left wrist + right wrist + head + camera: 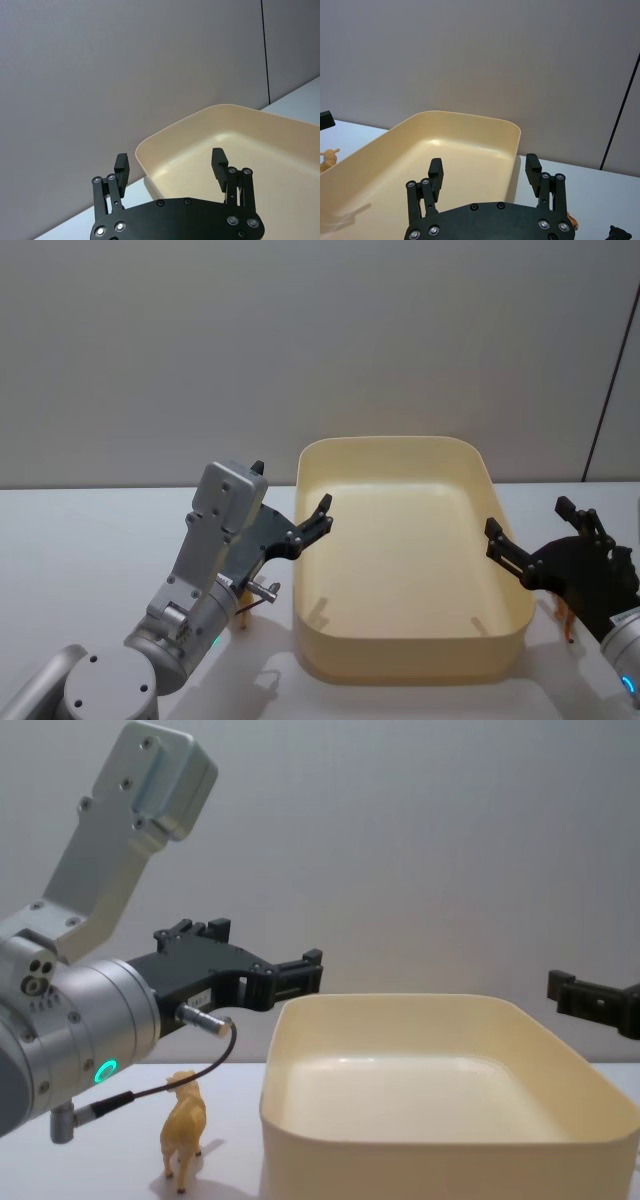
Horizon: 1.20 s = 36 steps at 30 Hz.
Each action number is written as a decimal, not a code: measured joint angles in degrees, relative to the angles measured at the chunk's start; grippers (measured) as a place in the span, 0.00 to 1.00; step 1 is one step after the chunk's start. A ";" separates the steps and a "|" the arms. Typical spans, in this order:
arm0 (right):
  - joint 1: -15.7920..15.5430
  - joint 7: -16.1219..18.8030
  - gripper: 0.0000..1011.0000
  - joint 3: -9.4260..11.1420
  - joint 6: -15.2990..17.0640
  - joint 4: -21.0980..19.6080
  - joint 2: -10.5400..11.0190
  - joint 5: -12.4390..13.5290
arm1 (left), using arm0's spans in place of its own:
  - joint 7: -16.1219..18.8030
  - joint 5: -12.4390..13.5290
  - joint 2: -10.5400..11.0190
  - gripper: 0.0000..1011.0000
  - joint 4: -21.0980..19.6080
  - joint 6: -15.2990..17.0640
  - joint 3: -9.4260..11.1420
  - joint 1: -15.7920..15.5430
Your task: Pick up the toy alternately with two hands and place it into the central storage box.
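Head view: left tool and right tool released, empty, flanking cream box; yellow toy animal standing on worktop, left of box.

Box centre table; toy left of it, perhaps second toy right

Contents: one storage box; two grippers, namely the left gripper and the right gripper; one tan animal figure; one orange figure, partly hidden; possibly one dark figure.
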 joint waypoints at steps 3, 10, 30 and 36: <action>0.00 0.00 0.99 0.00 0.00 0.00 0.00 0.00 | 0.00 0.00 0.00 0.99 0.00 0.00 0.00 0.00; 0.00 0.00 0.99 0.00 0.00 0.00 0.00 0.00 | 0.00 0.00 0.00 0.99 0.00 0.00 0.00 0.00; -1.93 -1.75 0.99 1.47 0.33 -1.90 1.90 0.47 | 0.00 0.00 0.00 0.99 0.00 0.00 0.00 0.00; -4.54 -4.14 0.99 2.88 0.74 -4.07 3.74 1.66 | 0.00 0.00 0.00 0.99 0.00 0.00 0.00 0.00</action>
